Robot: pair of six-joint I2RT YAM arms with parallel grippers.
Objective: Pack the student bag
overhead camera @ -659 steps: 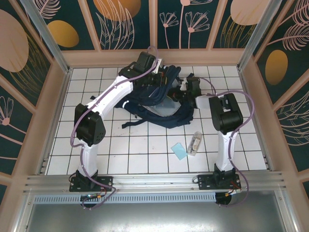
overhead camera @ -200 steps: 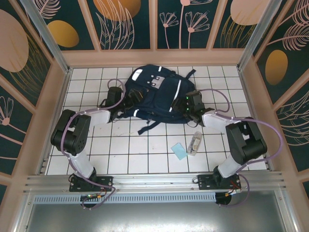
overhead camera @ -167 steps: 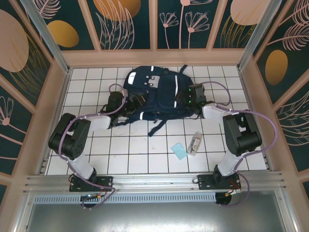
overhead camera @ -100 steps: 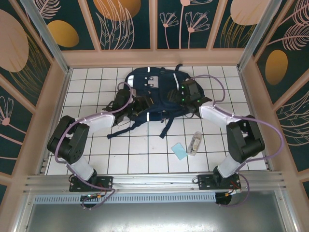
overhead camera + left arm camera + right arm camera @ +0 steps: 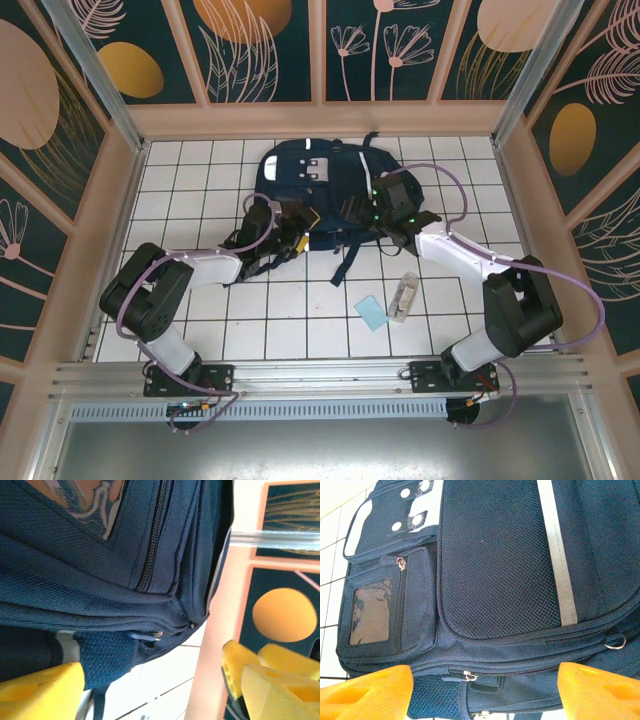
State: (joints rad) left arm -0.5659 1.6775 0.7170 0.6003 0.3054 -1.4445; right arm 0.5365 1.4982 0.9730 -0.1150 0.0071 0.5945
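Note:
The student bag is a navy-blue backpack lying flat at the back of the tiled table, white stripes and grey-white patch facing up. My left gripper sits low at its near left edge. In the left wrist view this gripper is open; the bag's corner and bare tile lie between its yellow fingers. My right gripper is at the near right edge. It is open too, straddling the bag's zipped lower edge, where a zipper pull shows.
A loose strap trails from the bag toward the near side. A light-blue card and a clear bottle-like item lie on the tiles in front of the right arm. Wooden walls enclose the table close behind the bag.
Over the last few seconds the bag settled flat near the back wall. Both grippers drew back to its near edge, opening.

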